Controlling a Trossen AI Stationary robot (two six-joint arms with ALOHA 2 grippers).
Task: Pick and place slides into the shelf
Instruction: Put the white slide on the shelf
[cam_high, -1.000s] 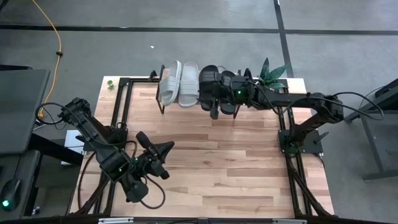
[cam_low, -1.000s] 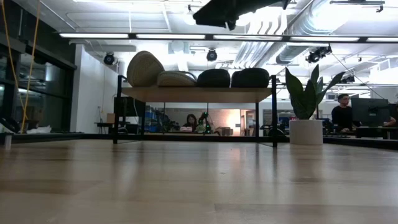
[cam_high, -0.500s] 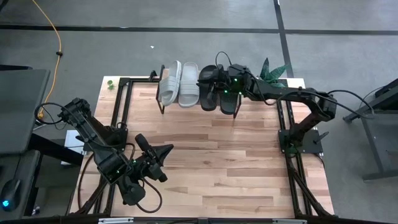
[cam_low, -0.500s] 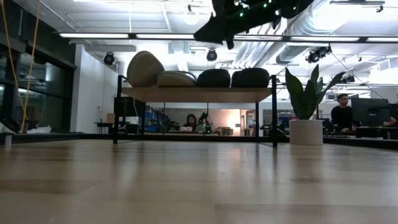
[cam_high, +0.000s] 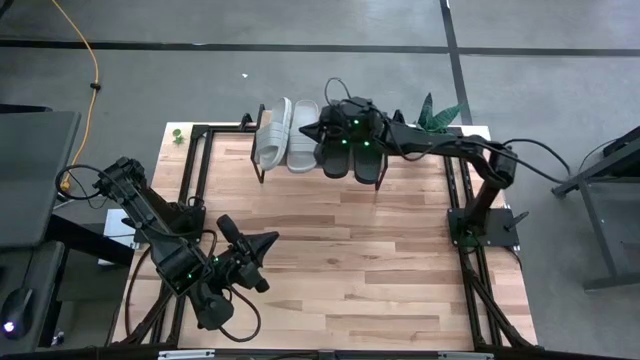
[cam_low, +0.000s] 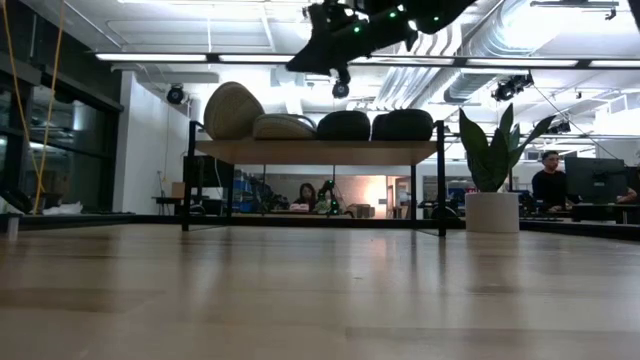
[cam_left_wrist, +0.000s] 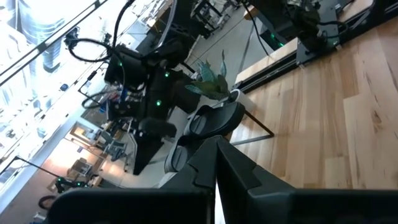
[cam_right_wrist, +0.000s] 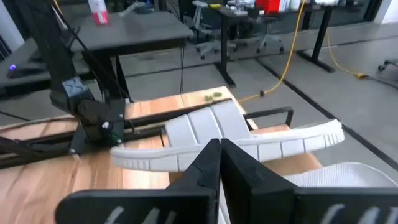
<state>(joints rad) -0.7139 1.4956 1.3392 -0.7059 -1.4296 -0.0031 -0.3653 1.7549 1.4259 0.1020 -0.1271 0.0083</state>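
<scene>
The shelf (cam_low: 320, 152) stands at the table's far edge. Four slides lie on it. Of the two light grey slides (cam_high: 288, 135), the left one is tipped on its side (cam_low: 233, 110) and the other lies flat (cam_low: 283, 127). The two black slides (cam_high: 352, 150) lie to their right (cam_low: 372, 125). My right gripper (cam_high: 308, 127) is shut and empty. It hovers above the shelf where grey meets black and points toward the table's left; its wrist view shows the tipped grey slide (cam_right_wrist: 205, 134). My left gripper (cam_high: 268, 240) is shut and empty over the near left of the table.
A potted plant (cam_high: 440, 115) stands at the shelf's right end (cam_low: 492, 160). Dark metal frame rails (cam_high: 195, 160) run along the table's left and right sides. Bare wooden tabletop (cam_high: 360, 250) lies between the shelf and the left arm. People sit in the room behind (cam_low: 548, 180).
My right gripper has swung from the near edge of the black slides toward the table's far left. It still points left, and now hovers above the shelf by the grey slides. The slides have not moved.
</scene>
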